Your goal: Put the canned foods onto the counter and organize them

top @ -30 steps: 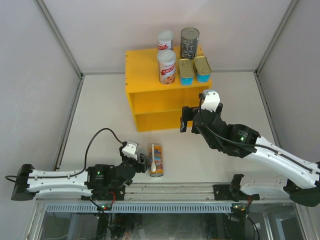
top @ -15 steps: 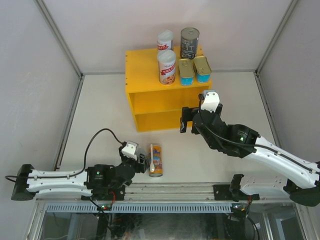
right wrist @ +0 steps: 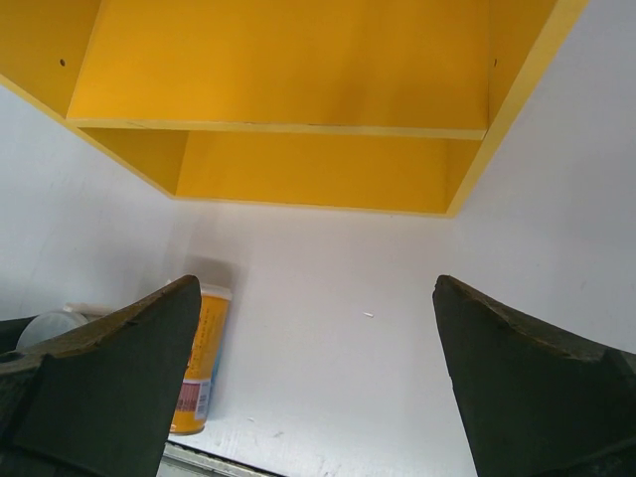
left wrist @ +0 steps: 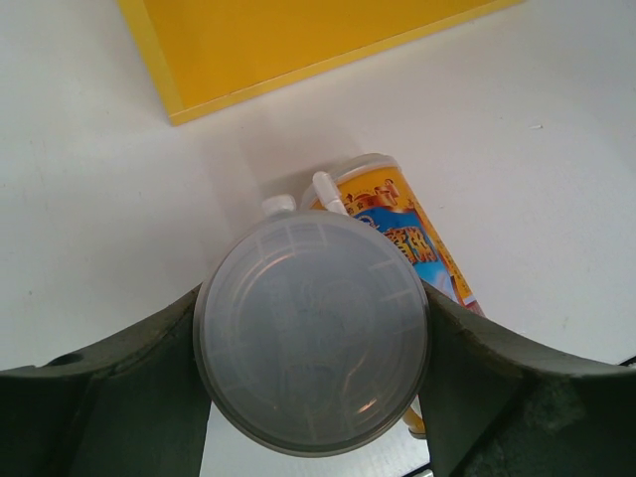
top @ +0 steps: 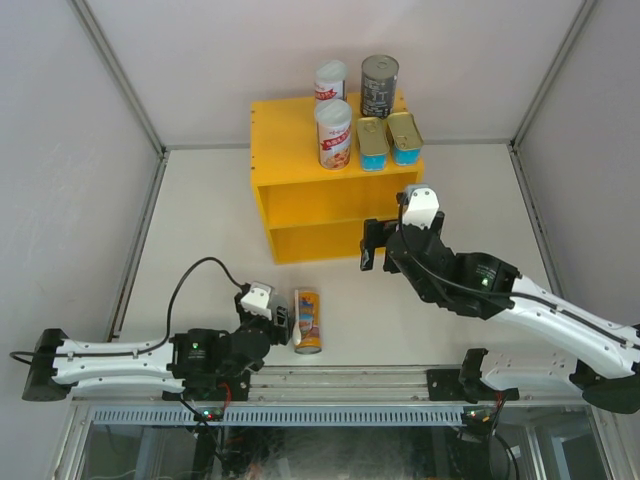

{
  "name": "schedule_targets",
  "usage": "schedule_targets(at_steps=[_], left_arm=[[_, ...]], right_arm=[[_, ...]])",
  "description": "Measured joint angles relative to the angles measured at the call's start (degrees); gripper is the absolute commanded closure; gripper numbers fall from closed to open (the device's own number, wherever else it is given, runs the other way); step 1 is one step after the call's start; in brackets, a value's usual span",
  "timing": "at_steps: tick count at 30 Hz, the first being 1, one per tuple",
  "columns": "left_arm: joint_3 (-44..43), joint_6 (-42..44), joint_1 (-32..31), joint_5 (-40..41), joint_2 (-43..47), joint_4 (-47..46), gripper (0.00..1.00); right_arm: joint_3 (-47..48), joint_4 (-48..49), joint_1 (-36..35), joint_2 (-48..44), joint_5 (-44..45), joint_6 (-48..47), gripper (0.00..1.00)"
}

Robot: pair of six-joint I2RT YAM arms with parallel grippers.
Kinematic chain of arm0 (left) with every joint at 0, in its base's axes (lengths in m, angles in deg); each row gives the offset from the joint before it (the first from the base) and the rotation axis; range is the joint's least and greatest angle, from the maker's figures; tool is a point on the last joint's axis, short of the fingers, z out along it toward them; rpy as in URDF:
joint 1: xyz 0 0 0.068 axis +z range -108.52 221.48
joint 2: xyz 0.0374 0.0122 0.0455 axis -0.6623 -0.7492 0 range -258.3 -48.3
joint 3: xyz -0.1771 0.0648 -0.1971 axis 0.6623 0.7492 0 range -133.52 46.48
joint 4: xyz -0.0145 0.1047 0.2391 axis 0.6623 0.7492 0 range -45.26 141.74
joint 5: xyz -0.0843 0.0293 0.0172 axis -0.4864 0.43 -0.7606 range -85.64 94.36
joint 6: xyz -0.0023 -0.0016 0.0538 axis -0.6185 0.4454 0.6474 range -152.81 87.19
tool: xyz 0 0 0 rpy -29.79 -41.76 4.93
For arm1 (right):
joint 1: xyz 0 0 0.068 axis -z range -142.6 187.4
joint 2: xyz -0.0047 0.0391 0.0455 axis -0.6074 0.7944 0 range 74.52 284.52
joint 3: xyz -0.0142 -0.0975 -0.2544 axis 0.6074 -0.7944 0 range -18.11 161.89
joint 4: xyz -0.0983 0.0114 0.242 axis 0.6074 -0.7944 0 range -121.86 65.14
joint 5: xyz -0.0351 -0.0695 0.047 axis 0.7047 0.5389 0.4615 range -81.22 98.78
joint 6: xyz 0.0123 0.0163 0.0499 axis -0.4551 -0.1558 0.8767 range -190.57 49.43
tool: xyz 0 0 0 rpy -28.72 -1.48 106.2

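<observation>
My left claw (left wrist: 310, 343) clamps a lidded can (left wrist: 311, 328), lower centre, across its stiff sides; probably light and slick; right claw (right wrist: 316, 290) gapes empty.

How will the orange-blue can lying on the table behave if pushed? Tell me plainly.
The orange-blue can lies on its side on the table, so a sideways nudge would probably set it rolling. The white spoon along its wall may make that roll uneven or stop it. Pushed end-on, it would more likely slide.
</observation>
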Motion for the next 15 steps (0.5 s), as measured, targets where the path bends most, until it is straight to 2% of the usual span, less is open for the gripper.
schedule_targets(at_steps=[15], left_arm=[[-3.3, -0.46, -0.5, 1.09, -1.33, 6.86, 1.0]], right_arm=[[-2.95, 0.07, -0.7, -2.8, -0.48, 0.81, 0.01]])
